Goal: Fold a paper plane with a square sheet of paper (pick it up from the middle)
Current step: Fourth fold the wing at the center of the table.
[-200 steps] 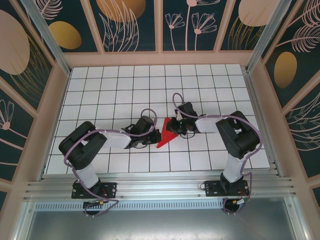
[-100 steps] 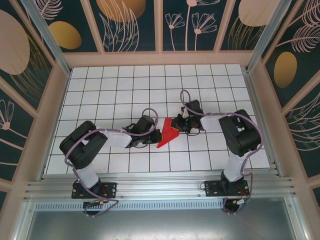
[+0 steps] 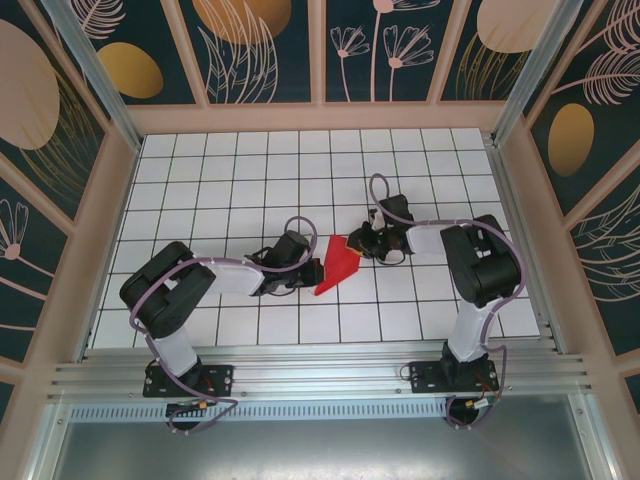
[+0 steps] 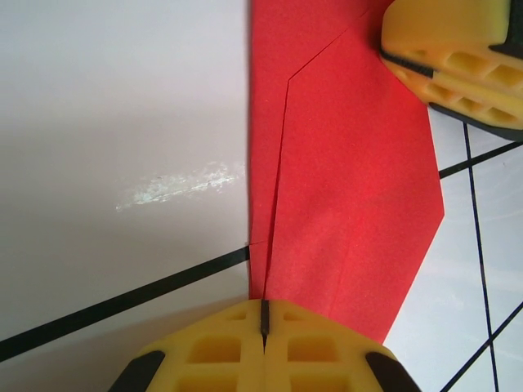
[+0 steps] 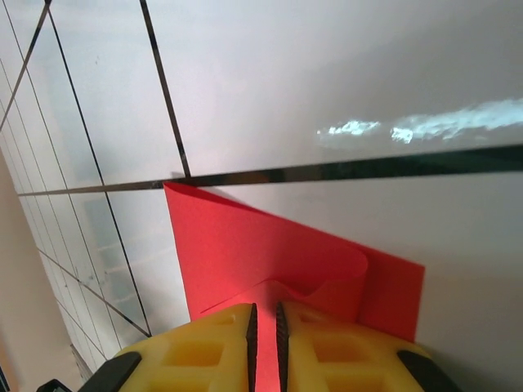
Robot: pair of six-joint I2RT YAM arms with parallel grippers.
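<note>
Both grippers (left (image 4: 263,327) shut, right (image 5: 263,327) barely parted) reach low, pinching paper plane (image 3: 338,266).

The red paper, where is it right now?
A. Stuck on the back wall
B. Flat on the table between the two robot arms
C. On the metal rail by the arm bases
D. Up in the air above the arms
B: in the top view the red paper lies on the white grid table, with the left gripper at one side and the right gripper at the other.
</note>
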